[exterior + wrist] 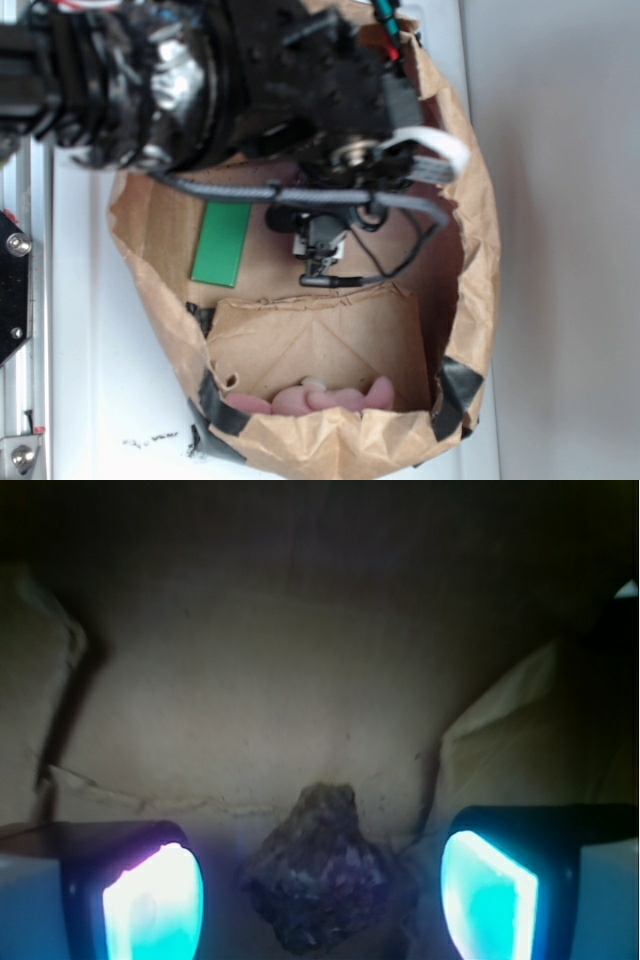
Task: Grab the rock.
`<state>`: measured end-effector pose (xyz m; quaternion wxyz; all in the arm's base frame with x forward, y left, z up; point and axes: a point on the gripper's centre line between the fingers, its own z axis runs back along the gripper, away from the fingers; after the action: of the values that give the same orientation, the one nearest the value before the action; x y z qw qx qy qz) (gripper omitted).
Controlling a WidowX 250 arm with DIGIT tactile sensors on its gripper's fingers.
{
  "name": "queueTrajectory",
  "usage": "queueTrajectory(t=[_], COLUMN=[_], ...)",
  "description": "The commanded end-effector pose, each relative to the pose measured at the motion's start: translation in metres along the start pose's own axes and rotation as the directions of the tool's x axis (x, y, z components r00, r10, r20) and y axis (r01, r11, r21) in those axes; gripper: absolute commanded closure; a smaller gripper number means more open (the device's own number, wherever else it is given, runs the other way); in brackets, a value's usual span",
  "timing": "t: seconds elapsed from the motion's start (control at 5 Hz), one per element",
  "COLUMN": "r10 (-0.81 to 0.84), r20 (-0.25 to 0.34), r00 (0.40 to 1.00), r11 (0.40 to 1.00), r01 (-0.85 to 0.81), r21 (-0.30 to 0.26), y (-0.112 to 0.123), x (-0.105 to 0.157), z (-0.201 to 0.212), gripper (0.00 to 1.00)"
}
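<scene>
Fingers (pixel 320 895) spread wide, holding nothing | I'm straddling the lumpy dark brown-grey rock (pixel 318 880) on brown paper | step: pre-grasp | next, I judge: lower, close.

Brown paper, one green slab, pink below, and a mottled grey-brown stone.

Exterior view: the paper bag (pixel 470 250) is tan-brown all round, with black tape patches on its lower corners; upper left inside it, the flat block (pixel 222 243) is plain bright green; at the bottom, the soft thing (pixel 320 400) is pale pink. The arm (pixel 200 70) across the top is black with shiny silver patches, trailing grey cable. Wrist view: the rock (pixel 318 880), bottom centre, is dark brown-grey, speckled lighter. The gripper (pixel 320 895) has dark-framed pads (pixel 155 905) glowing cyan, the left one tinged pink-violet.
</scene>
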<state>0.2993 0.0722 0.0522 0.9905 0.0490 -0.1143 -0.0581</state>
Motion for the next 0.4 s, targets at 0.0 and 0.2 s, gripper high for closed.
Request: queueTrajectory(t=[0.0,0.2], r10=[-0.049,-0.069], r20=[0.057,0.044], r00=[0.997,0.997], r11=[0.997,0.995], r01=[0.046,0.066], r21=[0.054,0.068], y=[-0.0071,-0.0146], x=[0.0040,0.0004], z=[-0.0005,-0.0093], gripper=[0.00,0.00])
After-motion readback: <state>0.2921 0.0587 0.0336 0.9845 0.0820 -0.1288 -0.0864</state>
